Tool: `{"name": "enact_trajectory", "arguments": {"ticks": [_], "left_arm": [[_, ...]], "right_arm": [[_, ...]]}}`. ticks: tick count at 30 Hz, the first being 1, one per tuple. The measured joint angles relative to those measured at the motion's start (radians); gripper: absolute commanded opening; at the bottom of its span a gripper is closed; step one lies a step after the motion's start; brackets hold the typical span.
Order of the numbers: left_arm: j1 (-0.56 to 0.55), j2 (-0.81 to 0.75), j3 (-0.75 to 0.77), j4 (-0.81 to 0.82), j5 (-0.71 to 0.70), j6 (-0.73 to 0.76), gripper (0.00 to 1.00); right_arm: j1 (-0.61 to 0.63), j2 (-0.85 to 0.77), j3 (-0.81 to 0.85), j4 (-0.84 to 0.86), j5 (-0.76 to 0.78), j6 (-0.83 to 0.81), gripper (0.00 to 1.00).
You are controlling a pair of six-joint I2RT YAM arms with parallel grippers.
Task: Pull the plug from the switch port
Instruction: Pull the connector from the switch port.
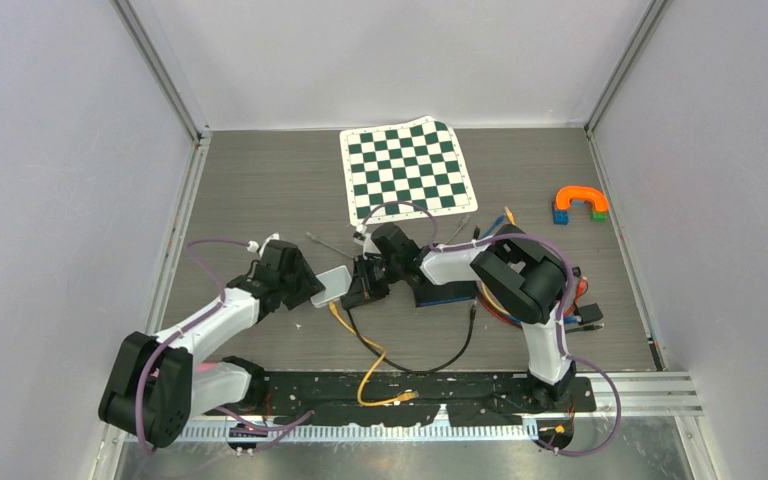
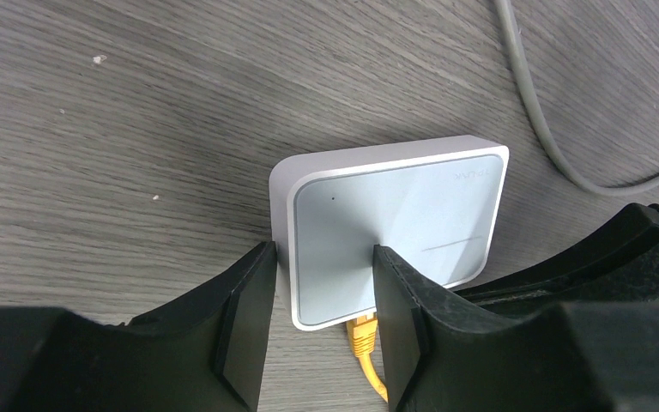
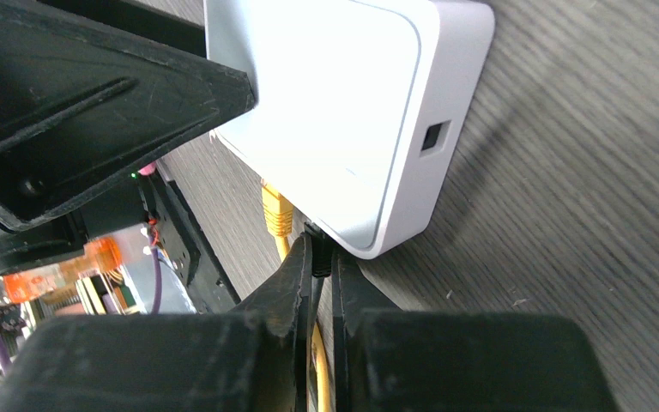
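A white switch (image 2: 395, 227) lies flat on the wood table (image 1: 260, 190), also in the top view (image 1: 332, 283). My left gripper (image 2: 322, 296) is open at its near corner: one finger (image 2: 244, 318) stands against the side wall and the other (image 2: 403, 326) rests over the top face. My right gripper (image 3: 319, 257) is shut on a black plug (image 3: 316, 247) that sits in the switch's (image 3: 343, 120) near edge. A yellow plug (image 3: 276, 210) sits in the port next to it, also in the left wrist view (image 2: 362, 335).
The black cable (image 1: 415, 365) and a yellow cable (image 1: 370, 370) trail toward the base rail (image 1: 410, 405). A grey cable (image 2: 541, 120) lies past the switch. A checkered mat (image 1: 408, 172) lies at the back, coloured blocks (image 1: 580, 204) at the right, and electronics (image 1: 455, 292) under the right arm.
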Motion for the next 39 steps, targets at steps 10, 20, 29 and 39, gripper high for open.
{"name": "enact_trajectory", "arguments": {"ticks": [10, 20, 29, 39], "left_arm": [[0.001, -0.057, 0.002, -0.058, -0.018, 0.089, 0.93], [-0.047, -0.119, 0.138, -0.232, -0.077, 0.345, 0.94], [-0.132, 0.133, 0.294, -0.316, -0.112, 0.573, 0.93], [-0.146, 0.217, 0.357, -0.367, -0.098, 0.666, 0.93]], "right_arm": [[-0.01, 0.013, 0.054, -0.099, -0.008, -0.07, 0.05], [-0.045, 0.058, 0.132, -0.16, -0.046, -0.128, 0.05], [-0.051, 0.066, 0.152, -0.187, -0.055, -0.148, 0.05], [-0.052, 0.066, 0.152, -0.187, -0.058, -0.146, 0.05]]}}
